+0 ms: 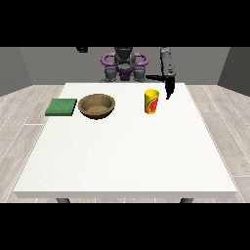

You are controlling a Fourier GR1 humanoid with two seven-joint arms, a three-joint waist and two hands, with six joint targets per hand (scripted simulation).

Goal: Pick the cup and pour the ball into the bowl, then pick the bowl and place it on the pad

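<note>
A: What does the room look like?

B: A large white table fills most of the view. Under it lies a floor of pale wood planks, and grey walls close the room behind. The robot stands at the far edge of the table, small, with purple rings at its hips.

A: And on the table?

B: Three things, all on the far half. A flat green pad lies near the edge at the view's left. Just beside it, apart from it, sits a brown bowl, round and shallow, its mouth upward. Well apart from the bowl, toward the view's right, stands the cup.

A: How does the cup look?

B: It is yellow with a red mark on its side, and it stands upright. Its opening faces up, but what lies inside cannot be made out; no ball shows anywhere.

A: Where is the hand?

B: The hand at the view's right hangs from a dark arm that comes down over the far edge of the table. It is near the cup, a little behind it and toward the view's right, not touching it. It holds nothing. Whether its fingers are straight or curled cannot be told from here.

A: The other hand?

B: Only a dark bit of it shows at the top edge, toward the view's left.
</note>
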